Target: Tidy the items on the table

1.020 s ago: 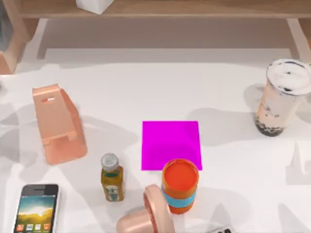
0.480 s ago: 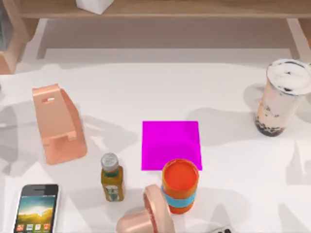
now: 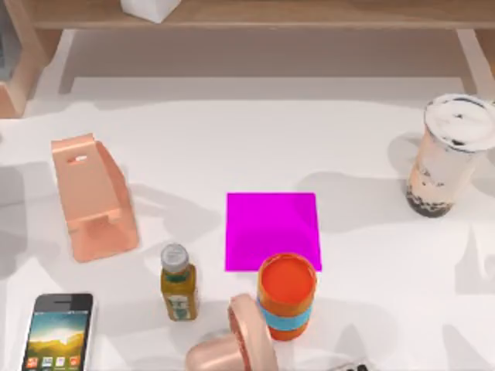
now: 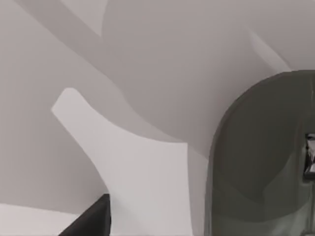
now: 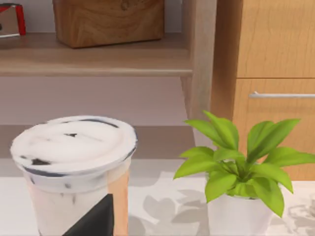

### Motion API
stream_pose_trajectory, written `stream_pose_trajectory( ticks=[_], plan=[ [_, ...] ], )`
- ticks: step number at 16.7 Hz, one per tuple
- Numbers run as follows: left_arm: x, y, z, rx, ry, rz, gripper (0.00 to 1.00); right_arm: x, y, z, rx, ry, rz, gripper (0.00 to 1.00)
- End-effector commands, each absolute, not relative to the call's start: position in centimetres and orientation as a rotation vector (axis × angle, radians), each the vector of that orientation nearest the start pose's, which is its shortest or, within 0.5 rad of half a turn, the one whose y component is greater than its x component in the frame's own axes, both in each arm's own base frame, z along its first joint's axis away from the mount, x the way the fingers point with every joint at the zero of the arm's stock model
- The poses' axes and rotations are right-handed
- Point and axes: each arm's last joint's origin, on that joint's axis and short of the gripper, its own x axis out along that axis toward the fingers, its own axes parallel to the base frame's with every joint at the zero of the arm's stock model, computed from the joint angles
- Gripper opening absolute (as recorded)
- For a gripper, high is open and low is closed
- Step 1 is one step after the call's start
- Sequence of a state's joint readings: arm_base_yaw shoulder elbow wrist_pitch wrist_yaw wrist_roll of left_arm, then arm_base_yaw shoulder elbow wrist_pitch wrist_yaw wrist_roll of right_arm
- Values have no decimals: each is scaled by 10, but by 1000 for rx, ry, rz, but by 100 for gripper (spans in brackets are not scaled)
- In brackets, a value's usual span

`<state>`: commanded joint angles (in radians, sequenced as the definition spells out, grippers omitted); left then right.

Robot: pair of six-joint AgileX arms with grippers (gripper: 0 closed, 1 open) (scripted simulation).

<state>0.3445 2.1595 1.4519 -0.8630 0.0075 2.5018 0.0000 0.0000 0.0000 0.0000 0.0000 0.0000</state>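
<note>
The large white tabletop (image 3: 232,147) carries a clear lidded cup of peach bubble tea (image 3: 448,154) at its right edge and a white-framed smartphone with a colourful screen (image 3: 58,331) in its near left corner. Neither arm's jaw state can be told.

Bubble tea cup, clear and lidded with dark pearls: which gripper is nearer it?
Right. The right gripper sits just before the clear lidded bubble tea cup, which stands far right in the top view. The left gripper is over the white table beside a dark grey rounded object.
</note>
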Motion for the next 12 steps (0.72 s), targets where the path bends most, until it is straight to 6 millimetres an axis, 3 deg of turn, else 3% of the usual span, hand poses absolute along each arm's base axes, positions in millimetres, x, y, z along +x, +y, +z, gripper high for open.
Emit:
stream_pose_trajectory(
  ticks=[1, 12],
  plan=[
    [373, 137, 107, 1619, 873, -1620, 100, 106, -1, 160, 0, 0, 0, 100],
    [373, 137, 107, 1619, 873, -1620, 17, 106, -1, 160, 0, 0, 0, 100]
  ],
)
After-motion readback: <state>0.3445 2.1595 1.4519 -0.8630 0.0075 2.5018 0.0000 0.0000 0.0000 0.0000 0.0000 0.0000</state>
